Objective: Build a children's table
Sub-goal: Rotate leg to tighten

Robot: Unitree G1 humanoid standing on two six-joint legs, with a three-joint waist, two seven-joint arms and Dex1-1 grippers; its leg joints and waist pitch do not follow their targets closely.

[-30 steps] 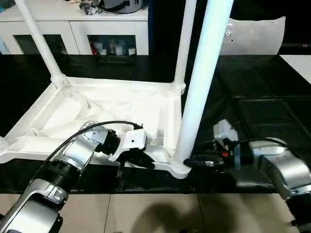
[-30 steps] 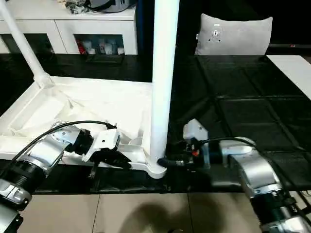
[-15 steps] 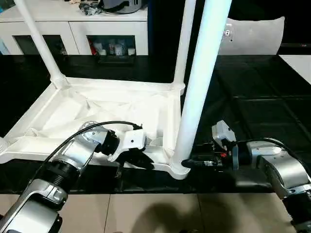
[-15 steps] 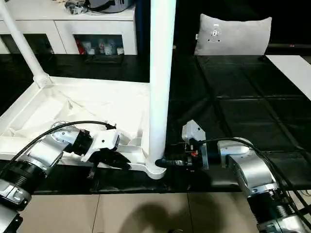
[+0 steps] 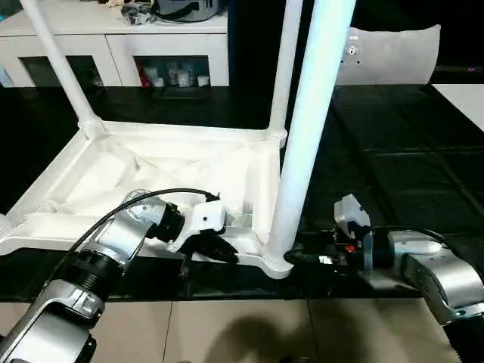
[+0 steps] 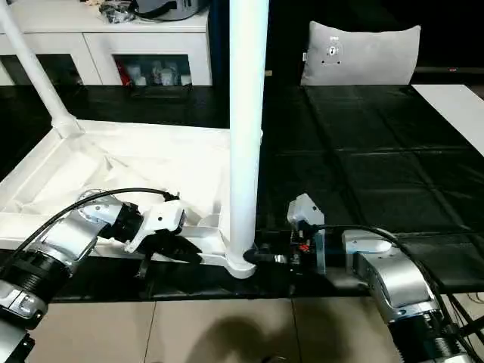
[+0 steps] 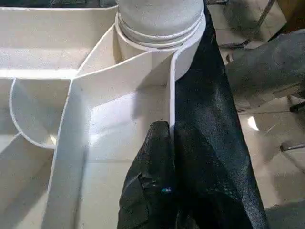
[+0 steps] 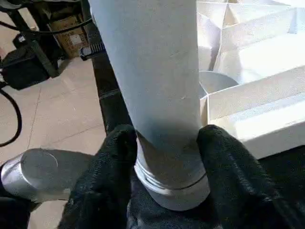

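In the left eye view, the tabletop (image 5: 174, 170) is lying upside down across the left and centre of the frame on the black surface (image 5: 401, 159), ribbed underside facing up. Three legs are standing in its corner sockets: a far left leg (image 5: 57, 60) leaning toward the upper left, a far right leg (image 5: 283, 68) at top centre, and the near leg (image 5: 306, 128) rising through the middle of the frame. The left gripper (image 5: 215, 248), at lower centre-left, is pinching the tabletop's near rim just beside the near leg's socket. The right gripper (image 5: 299, 257), at lower right of centre, is reaching to the base of the near leg. A white cabinet (image 5: 113, 45) is sitting in the upper left, a grey cushion (image 5: 393, 53) in the upper right.

In the right eye view, the same things are showing, the near leg standing upright at the frame's centre.

In the left wrist view, the two fingers (image 7: 150, 191) are pressing together on the thin upright rim wall, the leg's base sitting in its socket at top centre.

In the right wrist view, the fingers (image 8: 116, 167) are spreading around the near leg's base, one pad touching each side, clasping it.
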